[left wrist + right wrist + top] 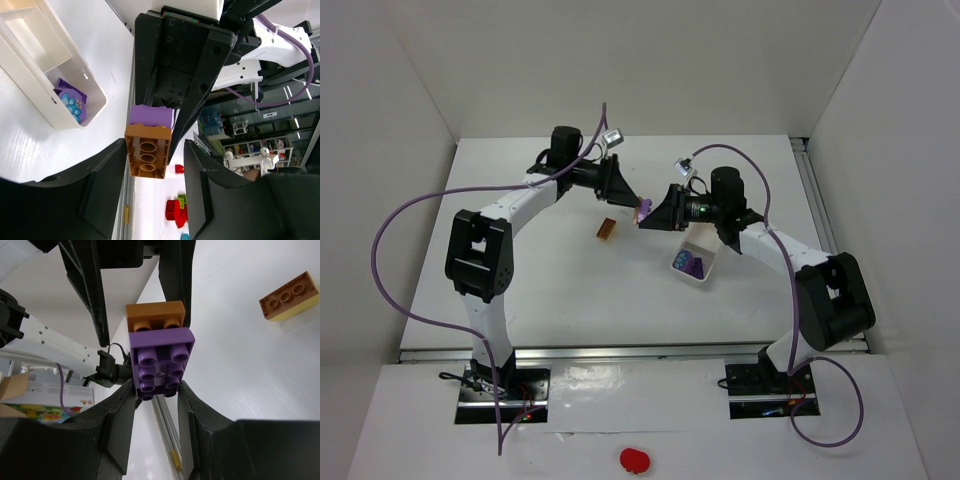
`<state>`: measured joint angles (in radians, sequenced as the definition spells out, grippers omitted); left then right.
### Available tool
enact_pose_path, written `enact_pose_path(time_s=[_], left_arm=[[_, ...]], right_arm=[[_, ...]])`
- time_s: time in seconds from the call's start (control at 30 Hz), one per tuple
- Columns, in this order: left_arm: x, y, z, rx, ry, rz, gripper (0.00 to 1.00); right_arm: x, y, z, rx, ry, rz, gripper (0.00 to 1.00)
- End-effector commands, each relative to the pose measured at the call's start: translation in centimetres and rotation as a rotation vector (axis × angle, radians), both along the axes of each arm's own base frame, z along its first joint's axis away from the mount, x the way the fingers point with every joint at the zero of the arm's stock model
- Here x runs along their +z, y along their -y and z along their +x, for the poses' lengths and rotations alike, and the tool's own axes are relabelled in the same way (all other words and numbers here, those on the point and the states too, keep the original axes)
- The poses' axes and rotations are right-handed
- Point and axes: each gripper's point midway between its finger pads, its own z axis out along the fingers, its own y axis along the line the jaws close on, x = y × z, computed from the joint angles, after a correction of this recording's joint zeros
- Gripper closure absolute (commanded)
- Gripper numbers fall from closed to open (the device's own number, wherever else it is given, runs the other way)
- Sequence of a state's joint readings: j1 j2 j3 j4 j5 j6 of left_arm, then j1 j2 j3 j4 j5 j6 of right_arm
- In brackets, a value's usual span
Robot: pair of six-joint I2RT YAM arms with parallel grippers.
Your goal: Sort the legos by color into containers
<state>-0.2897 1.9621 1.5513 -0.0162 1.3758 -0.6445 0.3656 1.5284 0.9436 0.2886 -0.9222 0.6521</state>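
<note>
White tabletop [520, 300], sorting looks early: one shallow white plastic tray [705, 281] holds purple pieces [688, 264] (number unclear), one orange-on-yellow brick pair [289, 301] lies loose, and one purple studded brick [161, 360], clamped in right pincer [157, 387], carries one orange brick [155, 310] midair, left pincer [155, 145] part-open astride it, gap showing.

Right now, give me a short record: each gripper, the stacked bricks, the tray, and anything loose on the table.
right gripper: shut on purple brick
left gripper: open, jaws around orange brick, gap on one side
stack: orange brick stuck to purple brick, held in the air
container: purple bricks inside
loose: orange-on-yellow pair lying on table
</note>
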Motion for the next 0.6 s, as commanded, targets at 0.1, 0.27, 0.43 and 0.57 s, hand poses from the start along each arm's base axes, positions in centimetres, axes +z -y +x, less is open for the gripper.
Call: enact_pose_path(time_s=[0.1,0.27,0.43,0.57], left_arm=[[0.7,0.3,0.2,-0.035,0.066,-0.025,0.46],[1.1,0.5,0.6,-0.032,0.068,-0.031,0.69],[1.5,0.5,0.8,-0.034,0.072,-0.030,0.84],[1.2,0.6,1.0,-0.014,0.065,-0.012,1.00]], right_arm=[[1.8,0.0,0.3,0.011,0.060,0.013,0.88],[1.8,0.0,0.3,0.011,0.060,0.013,0.88],[1.8,0.1,0.3,0.015,0.066,0.003,0.88],[0.9,0.3,0.5,-0.009,0.043,-0.027,0.88]])
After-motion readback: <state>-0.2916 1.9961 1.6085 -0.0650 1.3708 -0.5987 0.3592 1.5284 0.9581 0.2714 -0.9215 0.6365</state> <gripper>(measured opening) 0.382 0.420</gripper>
